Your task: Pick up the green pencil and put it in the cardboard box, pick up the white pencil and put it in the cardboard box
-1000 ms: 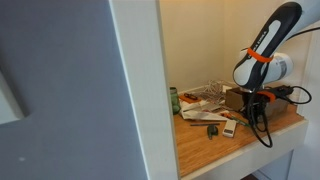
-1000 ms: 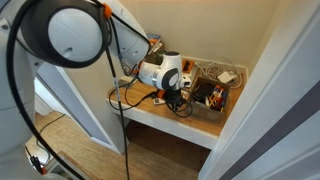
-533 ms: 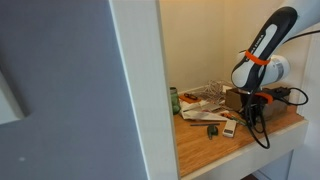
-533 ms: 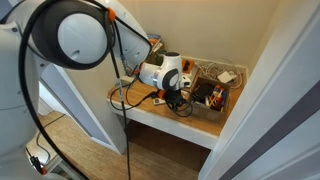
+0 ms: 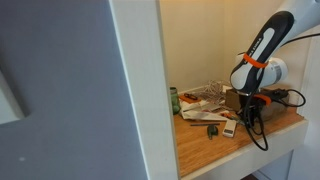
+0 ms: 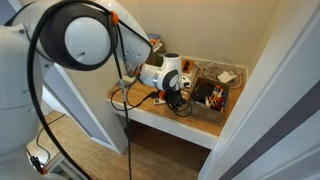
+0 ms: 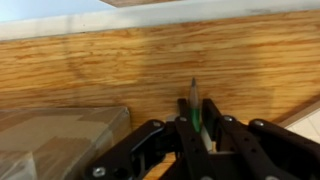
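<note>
Over the wooden desk (image 7: 110, 60) in the alcove, the gripper (image 7: 197, 122) is open around the green pencil (image 7: 194, 98). From the wrist view, the thin stick runs straight out between the two fingers (image 7: 184, 130), its tip poking past them and resting on the wood. The cardboard box (image 7: 60, 128) shows as a pale brown slab just beside the gripper, at the lower left of that view. In both exterior views the arm's end hangs close by the box (image 6: 211, 93), which sits among the clutter on the desk. From there the pencil itself is too thin to make out.

I'd say the step in hand is closing on the pencil to pick it up. A stick that thin can swivel in the jaws if its free end knocks anything, so the tip ought to travel above the low cardboard wall, not into it. Best to stop over the middle of the open box, line the pencil up with the long side, and come down low before letting go. That way it won't bounce or roll out. I can pick out a white stick in the wrist view, right beside the green pencil between the fingers.
</note>
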### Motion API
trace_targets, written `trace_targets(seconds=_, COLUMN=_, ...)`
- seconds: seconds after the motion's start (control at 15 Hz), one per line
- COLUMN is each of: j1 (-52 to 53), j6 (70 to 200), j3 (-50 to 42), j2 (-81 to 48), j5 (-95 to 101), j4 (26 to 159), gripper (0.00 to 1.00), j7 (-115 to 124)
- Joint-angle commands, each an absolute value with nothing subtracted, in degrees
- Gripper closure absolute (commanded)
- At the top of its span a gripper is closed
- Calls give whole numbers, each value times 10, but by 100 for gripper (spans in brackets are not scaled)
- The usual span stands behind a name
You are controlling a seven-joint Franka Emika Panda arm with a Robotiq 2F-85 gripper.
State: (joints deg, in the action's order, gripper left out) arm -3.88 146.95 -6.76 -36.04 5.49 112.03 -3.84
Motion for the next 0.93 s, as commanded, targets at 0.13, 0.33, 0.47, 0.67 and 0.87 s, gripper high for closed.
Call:
trace_targets(seconds=0.13, j1=-41, j6=1471, j3=-63, j2=-362, j5=65, j4=1115, gripper=97, j7=-44)
trace_targets(seconds=0.33, j1=-41, j6=1465, j3=-65, j2=-337, j5=68, j4=1136, gripper=97, j7=-50)
trace_targets(seconds=0.47, j1=-39, j6=1466, j3=-69, j2=-312, j5=73, j4=1157, gripper=97, j7=-51)
trace_targets(seconds=0.67, j1=-34, j6=1462, j3=-79, j2=-273, j5=89, j4=1187, gripper=97, j7=-44)
trace_targets(seconds=0.87, j1=-36, j6=1452, j3=-78, j2=-229, j5=103, j4=1217, gripper=97, j7=-52)
